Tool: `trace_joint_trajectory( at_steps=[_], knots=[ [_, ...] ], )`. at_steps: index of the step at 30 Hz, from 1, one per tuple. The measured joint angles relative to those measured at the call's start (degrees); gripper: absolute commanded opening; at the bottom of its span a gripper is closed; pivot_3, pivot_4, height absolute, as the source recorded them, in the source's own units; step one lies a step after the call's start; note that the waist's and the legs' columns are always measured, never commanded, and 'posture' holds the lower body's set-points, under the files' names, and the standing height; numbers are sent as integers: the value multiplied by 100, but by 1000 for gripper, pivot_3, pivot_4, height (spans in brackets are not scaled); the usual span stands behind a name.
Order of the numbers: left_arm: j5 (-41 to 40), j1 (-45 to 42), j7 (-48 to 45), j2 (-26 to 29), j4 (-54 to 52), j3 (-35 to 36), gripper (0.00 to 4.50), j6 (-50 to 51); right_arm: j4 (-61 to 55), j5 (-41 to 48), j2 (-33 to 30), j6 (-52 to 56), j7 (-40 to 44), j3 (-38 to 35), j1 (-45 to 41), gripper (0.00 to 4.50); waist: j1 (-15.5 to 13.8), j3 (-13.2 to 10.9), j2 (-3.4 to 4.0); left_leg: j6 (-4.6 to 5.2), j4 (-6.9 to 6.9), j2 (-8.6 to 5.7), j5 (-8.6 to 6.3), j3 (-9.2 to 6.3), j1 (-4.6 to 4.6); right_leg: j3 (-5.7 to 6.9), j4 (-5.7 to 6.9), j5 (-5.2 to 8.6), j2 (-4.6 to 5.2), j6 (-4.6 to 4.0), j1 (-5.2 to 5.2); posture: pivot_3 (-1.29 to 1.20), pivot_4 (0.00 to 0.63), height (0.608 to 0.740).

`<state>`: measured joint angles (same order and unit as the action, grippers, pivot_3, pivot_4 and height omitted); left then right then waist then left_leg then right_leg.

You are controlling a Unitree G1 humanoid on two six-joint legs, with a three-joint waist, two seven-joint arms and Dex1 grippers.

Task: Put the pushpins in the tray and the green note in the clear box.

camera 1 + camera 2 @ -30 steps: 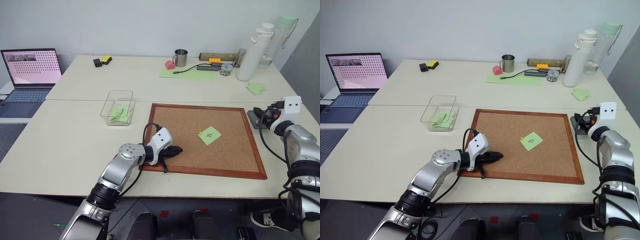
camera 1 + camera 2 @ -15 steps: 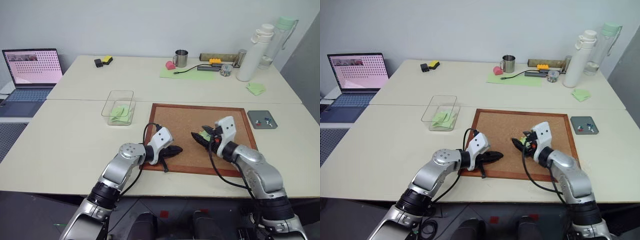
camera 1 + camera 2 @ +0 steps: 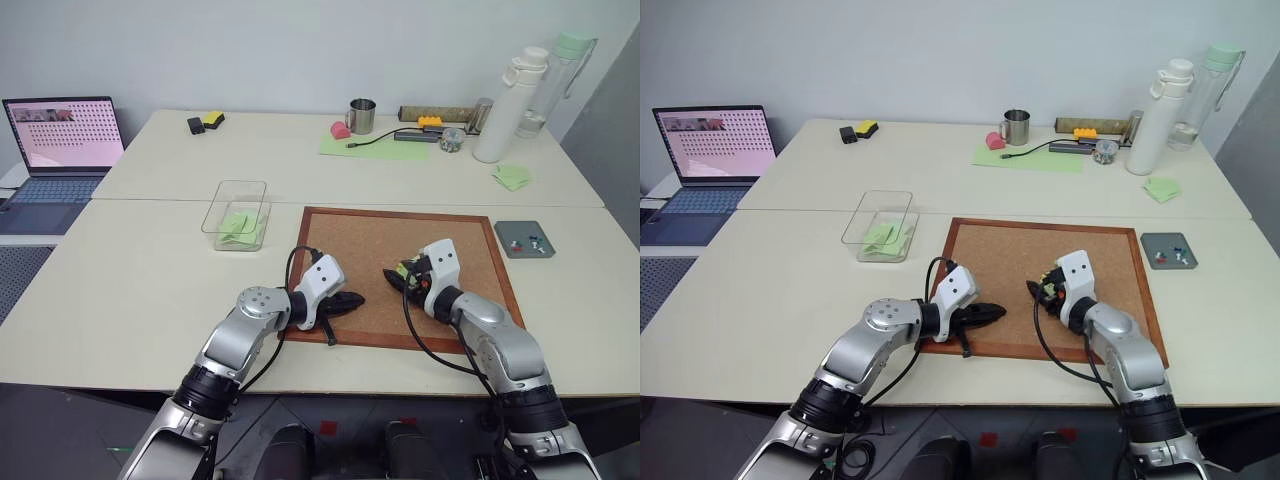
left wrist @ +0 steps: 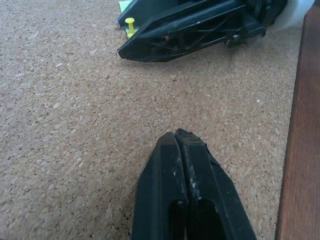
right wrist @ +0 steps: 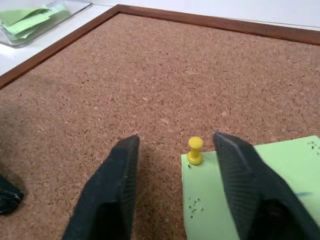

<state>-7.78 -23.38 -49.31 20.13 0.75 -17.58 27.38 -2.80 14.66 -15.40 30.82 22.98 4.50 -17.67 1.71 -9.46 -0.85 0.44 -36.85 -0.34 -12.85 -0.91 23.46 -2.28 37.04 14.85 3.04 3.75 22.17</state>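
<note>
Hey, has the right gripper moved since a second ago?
Yes. The right gripper has swung from beside the grey tray in over the corkboard, and now straddles the yellow pushpin on the green note.

A: Non-task stuff, go. Left side?
B: Open laptop [image 3: 62, 150], pink screen, on a side desk. Black and yellow item [image 3: 205, 122] at the far left of the table.
A: Back row?
B: Metal mug [image 3: 360, 116], pink blob [image 3: 340, 130] just beside it, big pale-green sheet [image 3: 375, 147] with a black cable [image 3: 372, 141] across it. Long bar with a yellow piece [image 3: 436, 117], small jar [image 3: 452, 139], white bottle [image 3: 505, 106], clear bottle with a green cap [image 3: 560, 75].
A: Near side?
B: Corkboard [image 3: 350, 240], wood frame. Crumpled green paper [image 3: 513, 177] at the right, a little behind it.
</note>
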Motion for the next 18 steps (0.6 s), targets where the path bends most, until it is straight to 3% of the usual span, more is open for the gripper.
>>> trace_joint_trajectory(
  at_steps=[8, 18],
  knots=[
    [0, 3, 11, -2, -4, 1, 0, 4, 219, -34, 28, -107, -21, -120, -87, 31, 0, 0, 0, 0, 0, 0, 0, 0, 0, 0, 0, 0, 0, 0, 0, 0, 150, 740],
    [-1, 19, 39, -8, -22, 5, 0, 12, -7, 107, 46, -232, 151, -234, -72, 31, 2, -1, 1, 0, 2, 0, 0, 1, 1, -2, 0, 0, 0, 1, 3, 0, 150, 740]
  ],
)
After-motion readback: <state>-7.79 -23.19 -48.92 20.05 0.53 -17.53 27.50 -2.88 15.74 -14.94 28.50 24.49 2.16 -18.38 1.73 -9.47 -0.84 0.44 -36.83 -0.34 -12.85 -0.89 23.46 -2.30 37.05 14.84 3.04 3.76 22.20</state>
